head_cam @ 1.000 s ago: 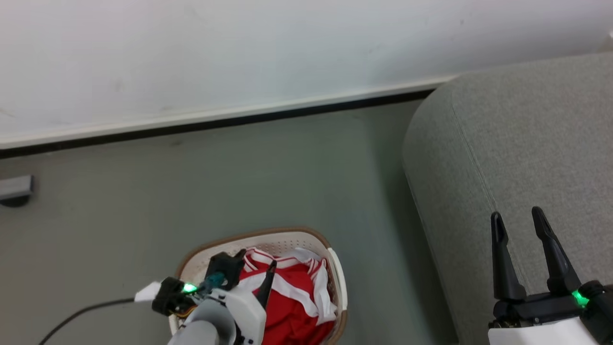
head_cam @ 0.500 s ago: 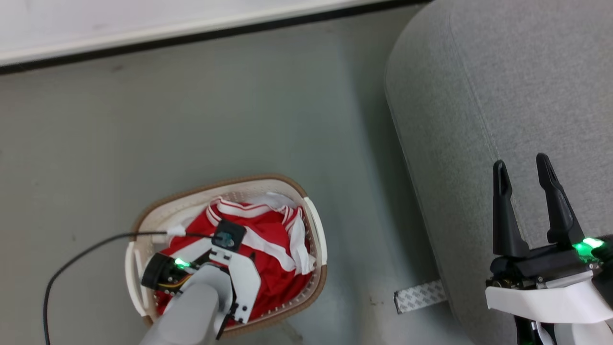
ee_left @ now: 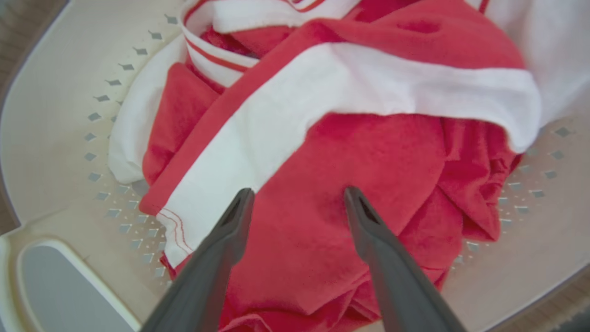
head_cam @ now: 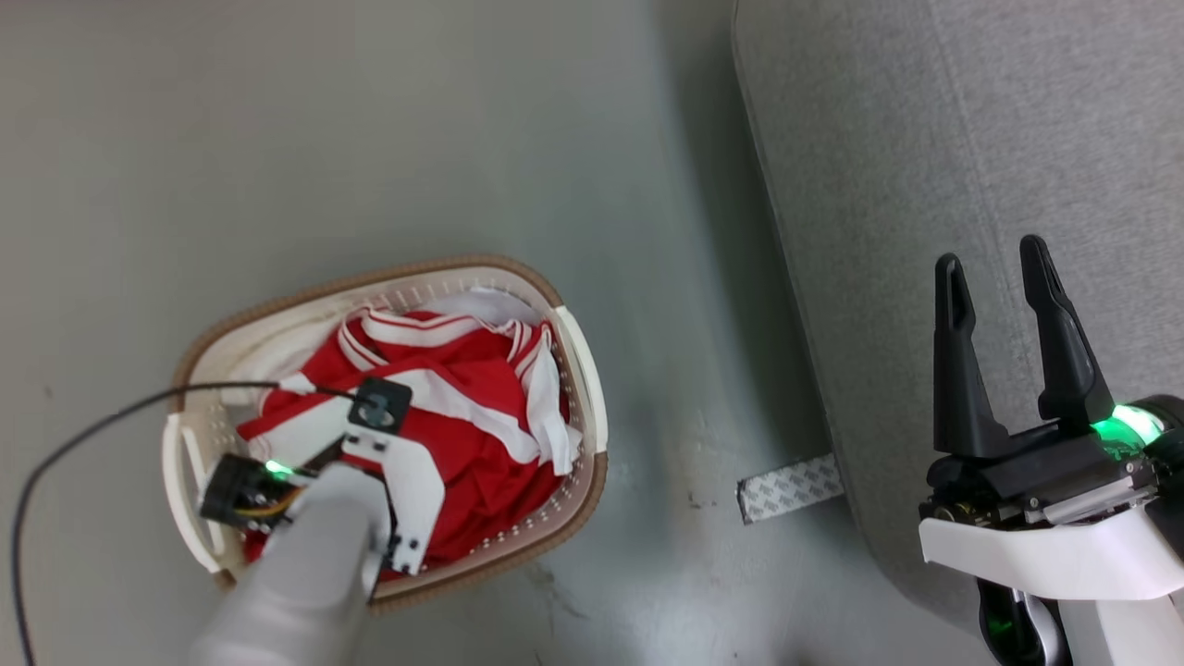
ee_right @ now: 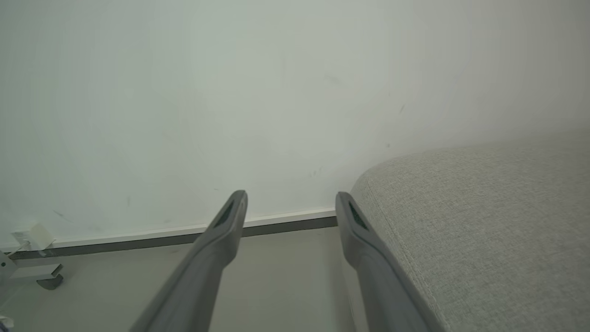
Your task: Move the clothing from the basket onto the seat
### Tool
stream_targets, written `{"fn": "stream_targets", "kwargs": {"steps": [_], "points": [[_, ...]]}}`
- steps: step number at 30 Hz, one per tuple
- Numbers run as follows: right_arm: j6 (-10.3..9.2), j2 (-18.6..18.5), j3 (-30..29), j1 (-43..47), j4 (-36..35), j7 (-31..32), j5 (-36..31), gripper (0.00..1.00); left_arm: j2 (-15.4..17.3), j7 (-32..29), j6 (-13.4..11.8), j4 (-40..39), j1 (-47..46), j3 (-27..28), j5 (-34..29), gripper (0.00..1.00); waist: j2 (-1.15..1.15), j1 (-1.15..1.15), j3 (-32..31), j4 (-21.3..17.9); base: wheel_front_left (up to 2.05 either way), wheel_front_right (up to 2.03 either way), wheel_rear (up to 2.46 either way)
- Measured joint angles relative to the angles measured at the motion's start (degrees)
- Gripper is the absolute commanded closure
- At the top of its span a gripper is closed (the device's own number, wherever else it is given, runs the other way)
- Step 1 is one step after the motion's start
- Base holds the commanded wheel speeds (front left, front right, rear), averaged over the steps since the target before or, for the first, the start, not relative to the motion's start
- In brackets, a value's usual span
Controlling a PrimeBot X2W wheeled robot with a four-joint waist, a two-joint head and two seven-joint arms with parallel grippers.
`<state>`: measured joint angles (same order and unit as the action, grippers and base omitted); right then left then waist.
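Left gripper (ee_left: 298,191), nearest the body, reaches down into the basket (head_cam: 444,276); its two fingers stand apart, nothing between them, tips low over the red fabric of the clothing (ee_left: 322,240), contact not discernible. The left wrist view shows one tip at the edge of a broad white stripe and the other over plain red cloth. The clothing lies bunched inside the basket, heaped from wall to wall, with white trim towards the far rim and a white fold against the right wall. A black cable (head_cam: 92,424) runs from the left wrist across the basket's left rim and out over the floor (head_cam: 370,120). Right gripper (head_cam: 992,259) hangs above the seat (head_cam: 925,139), fingers parted and empty, pointing away from the body. The basket stands on the floor to the left of the seat, apart from it. A patterned tape strip (head_cam: 788,486) lies on the floor between them, touching the seat's base. Beyond, in the right wrist view, a pale wall (ee_right: 230,92) meets the floor at a baseboard (ee_right: 138,236).
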<state>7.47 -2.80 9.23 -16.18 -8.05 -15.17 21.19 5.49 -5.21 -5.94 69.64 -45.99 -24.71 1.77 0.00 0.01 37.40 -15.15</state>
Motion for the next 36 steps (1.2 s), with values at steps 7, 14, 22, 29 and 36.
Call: {"fn": "stream_targets", "kwargs": {"steps": [7, 14, 22, 29, 36], "points": [[0.00, 0.00, 0.82, -1.75, -1.27, 0.00, -0.02, 0.00, 1.08, 1.25, -0.10, 0.71, -3.53, -0.03, 0.41, 0.00, 0.00, 0.00, 4.77, -0.35, 0.00, 0.00, 0.00], [0.00, 0.00, 0.89, -2.93, -1.13, 0.00, -0.37, 0.00, 0.91, 2.30, 0.70, 1.44, -5.70, -0.75, 1.19, 1.00, 0.00, 0.00, 8.21, -0.35, 0.00, 0.00, 0.00], [0.00, 0.00, 0.60, -3.09, 0.65, 0.00, -0.64, 0.00, -1.14, 7.47, 3.49, 1.65, -3.93, 0.33, 4.42, 1.00, 0.00, 0.00, 4.88, 1.19, 0.00, 0.00, 0.00], [0.00, 0.03, -0.77, -0.22, 2.68, 0.00, -2.03, 0.00, -2.36, 12.83, 9.11, 0.63, 0.54, 0.59, 8.29, 1.00, 0.00, -0.01, -1.73, 3.40, 0.00, 0.00, 0.00], [0.00, 0.05, -3.36, 6.17, 5.10, 0.00, -4.21, 0.00, -2.60, 15.72, 12.06, -2.77, 6.42, -0.32, 13.14, 1.00, 0.00, -0.01, -10.48, 6.81, 0.00, 0.00, 0.00]]}}
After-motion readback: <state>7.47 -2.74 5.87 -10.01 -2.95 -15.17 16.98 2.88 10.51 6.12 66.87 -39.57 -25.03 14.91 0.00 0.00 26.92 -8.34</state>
